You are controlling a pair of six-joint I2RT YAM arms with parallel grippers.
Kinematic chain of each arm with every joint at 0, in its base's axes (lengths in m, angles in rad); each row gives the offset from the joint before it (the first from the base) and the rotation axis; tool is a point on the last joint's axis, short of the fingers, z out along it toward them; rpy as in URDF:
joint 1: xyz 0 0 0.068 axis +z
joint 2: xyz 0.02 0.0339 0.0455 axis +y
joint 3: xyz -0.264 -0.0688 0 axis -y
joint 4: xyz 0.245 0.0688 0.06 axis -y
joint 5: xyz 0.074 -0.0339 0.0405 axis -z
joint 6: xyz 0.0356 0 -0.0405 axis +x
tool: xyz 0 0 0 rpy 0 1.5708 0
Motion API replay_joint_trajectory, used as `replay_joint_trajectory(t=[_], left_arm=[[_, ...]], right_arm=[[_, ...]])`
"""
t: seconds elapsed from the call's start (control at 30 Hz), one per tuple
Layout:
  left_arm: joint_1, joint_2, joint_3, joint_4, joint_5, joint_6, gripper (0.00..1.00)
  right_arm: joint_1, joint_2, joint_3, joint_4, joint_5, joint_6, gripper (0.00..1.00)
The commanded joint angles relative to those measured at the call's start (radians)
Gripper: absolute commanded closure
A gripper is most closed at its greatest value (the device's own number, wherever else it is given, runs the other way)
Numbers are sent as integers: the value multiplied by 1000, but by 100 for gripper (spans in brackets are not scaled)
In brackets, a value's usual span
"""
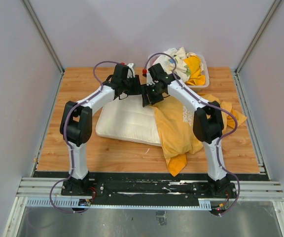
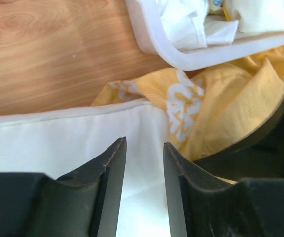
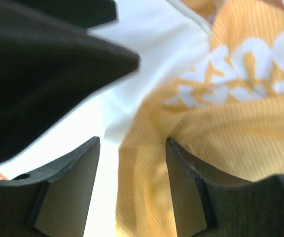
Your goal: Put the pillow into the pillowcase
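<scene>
The left tool (image 2: pixel 143 144) has its two fingers parted with nothing between them. Directly beneath the gap lies the cream-white pillow (image 2: pixel 58 138). Ahead of this tool and to its right, the orange-yellow pillowcase (image 2: pixel 230 103) bunches against the pillow's edge. Further ahead sits a white bin (image 2: pixel 201 58) holding crumpled cloths (image 2: pixel 181 24).

The right tool (image 3: pixel 132 142) is spread wider (it, too, pinches nothing). It is over the line where pillowcase meets pillow, with white fabric below one finger and yellow print below the other.

From above, the two tools face each other closely over the pillow's far edge. The pillow lies flat on the wooden worktop (image 1: pixel 73 79). Its end nearest the right tool is covered by the pillowcase, but I cannot tell whether it is inside the case or only under it.
</scene>
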Motion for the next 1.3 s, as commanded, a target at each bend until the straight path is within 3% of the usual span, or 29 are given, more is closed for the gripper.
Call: replay_joint_trajectory(t=[0.0,0.1,0.4,0.77,0.97,1.0,1.07,1.27], left_arm=[[1,-66,26,-31,-69,-13,56],[1,-139,-15,-61,-134,-8,53],[-34,-496,-381,-85,-246,-102,50],[-193,-880,-811,-77,-234,-474,37],[-244,-887,-978,18,-256,-628,34],[-245,-877,-999,49,-251,-644,27],[-245,-846,-1021,87,-276,-674,22],[-245,-743,-1020,170,-355,-735,19]], right_arm=[[-5,-130,-93,4,113,11,41],[-4,-219,-188,17,164,21,39],[41,-536,-498,45,261,57,37],[222,-816,-808,24,394,123,35],[330,-877,-925,28,466,180,34],[348,-874,-930,22,484,185,34],[373,-857,-933,13,503,196,34],[421,-811,-932,11,528,207,34]])
